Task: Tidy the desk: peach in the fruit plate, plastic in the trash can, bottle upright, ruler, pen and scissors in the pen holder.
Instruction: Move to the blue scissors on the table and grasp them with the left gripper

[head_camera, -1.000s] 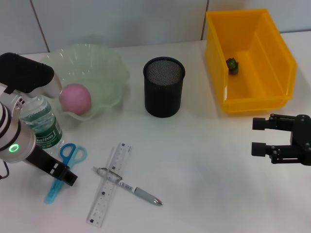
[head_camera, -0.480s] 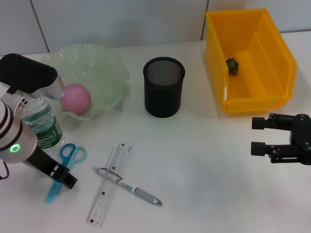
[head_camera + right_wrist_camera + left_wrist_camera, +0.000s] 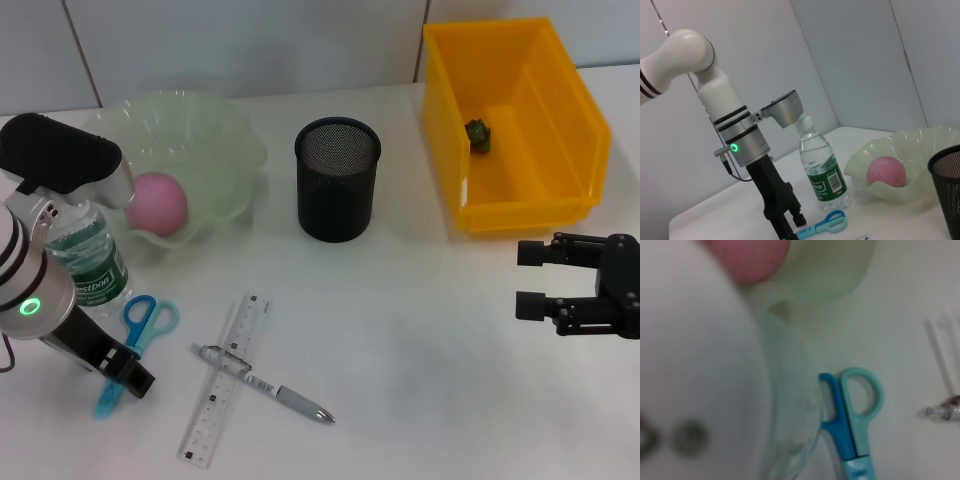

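Note:
The clear bottle (image 3: 88, 255) with a green label stands upright beside the pale green fruit plate (image 3: 225, 150), which holds the pink peach (image 3: 155, 203). My left gripper (image 3: 130, 377) hangs low over the blades of the blue scissors (image 3: 135, 335), just in front of the bottle. The clear ruler (image 3: 225, 385) lies crossed by the pen (image 3: 275, 392) at the front centre. Behind them stands the black mesh pen holder (image 3: 337, 180). A green scrap of plastic (image 3: 479, 133) lies in the yellow trash can (image 3: 560, 190). My right gripper (image 3: 530, 285) rests open at the right, holding nothing.
The right wrist view shows the left gripper (image 3: 790, 222) standing next to the scissors (image 3: 822, 225) and the bottle (image 3: 820, 172). In the left wrist view the scissors (image 3: 850, 415) lie beside the blurred bottle (image 3: 785, 430). A tiled wall runs behind the desk.
My left arm has slid a little toward the front-left, its gripper moving along the scissors toward the blade tips. The right arm has not moved.

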